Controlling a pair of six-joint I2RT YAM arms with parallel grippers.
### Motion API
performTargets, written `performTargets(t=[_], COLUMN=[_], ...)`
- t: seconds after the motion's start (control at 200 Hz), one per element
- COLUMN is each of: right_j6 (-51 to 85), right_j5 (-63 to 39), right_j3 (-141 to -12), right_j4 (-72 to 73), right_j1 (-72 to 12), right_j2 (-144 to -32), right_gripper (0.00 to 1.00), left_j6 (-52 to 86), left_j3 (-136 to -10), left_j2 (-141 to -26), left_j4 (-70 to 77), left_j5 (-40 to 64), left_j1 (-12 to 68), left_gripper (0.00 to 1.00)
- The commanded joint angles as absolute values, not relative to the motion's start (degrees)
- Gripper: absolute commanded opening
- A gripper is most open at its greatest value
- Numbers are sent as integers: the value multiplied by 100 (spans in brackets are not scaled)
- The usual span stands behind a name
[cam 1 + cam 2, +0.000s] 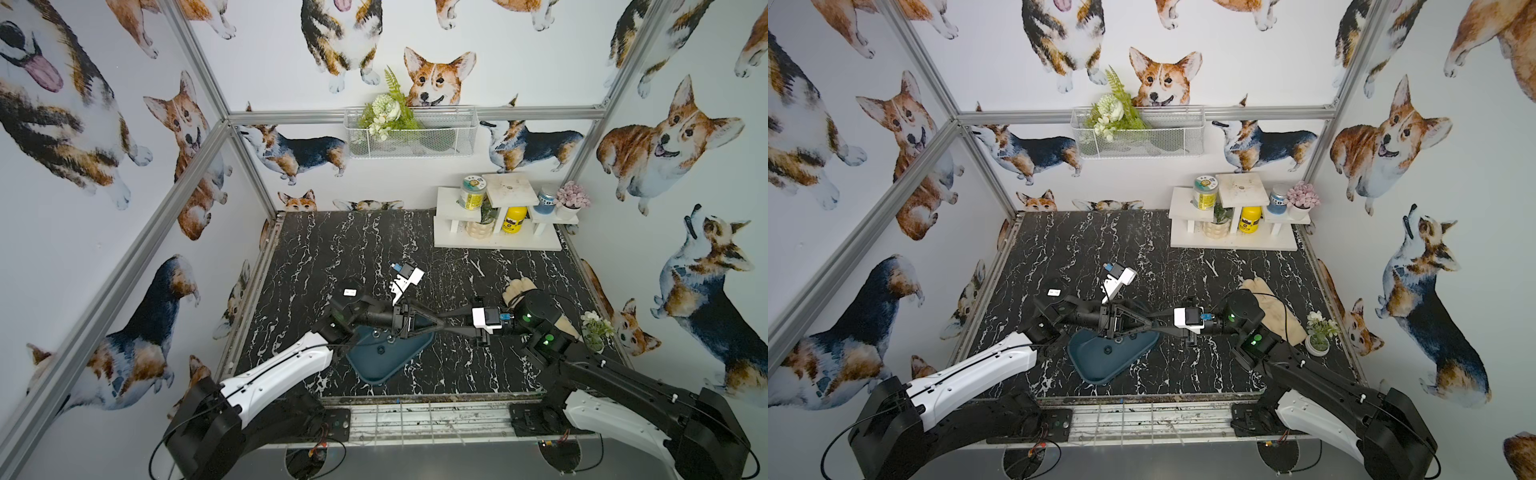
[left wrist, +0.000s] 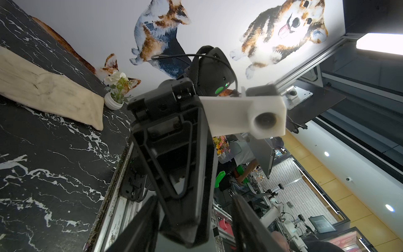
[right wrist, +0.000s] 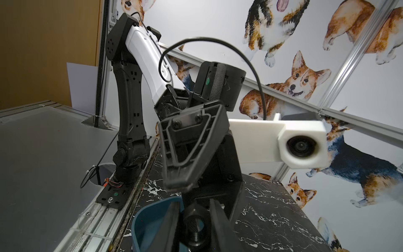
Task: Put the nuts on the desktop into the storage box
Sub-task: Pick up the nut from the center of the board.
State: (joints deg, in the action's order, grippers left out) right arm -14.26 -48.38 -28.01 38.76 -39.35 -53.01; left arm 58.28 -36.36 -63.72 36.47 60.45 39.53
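**Helper:** Where are the nuts?

**Me:** A few nuts (image 1: 379,350) lie in the storage box (image 1: 374,368), near the front of the desktop (image 1: 332,249). My right gripper (image 1: 445,324) is pinched on what looks like a black nut (image 3: 194,225). My left gripper (image 1: 435,324) has its fingers apart around the right tip.

**Helper:** What could go wrong?

**Me:** Both tips hang over the box's corner. A bump could knock the nut outside, and it may roll away.

**Helper:** Is there room?

**Me:** Lots behind the box. The glove (image 1: 517,289) and flower pot (image 1: 596,334) crowd my right.
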Motion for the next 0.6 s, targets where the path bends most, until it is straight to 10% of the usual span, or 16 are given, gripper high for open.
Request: performTargets(t=[0.0,0.596], right_j6=[-1488,-1571], right_j5=[-4778,-4898], right_j3=[-2814,-2660], right_j4=[3931,3866], right_j1=[-3946,-3955], right_j2=[-5282,-4967], right_gripper=[13,13], left_j6=[5546,5151], left_j3=[-3710,-3779], left_j2=[-6363,-6117], left_j4=[3591,3172], left_j5=[6212,6099], left_j1=[3973,3981], left_gripper=[44,33])
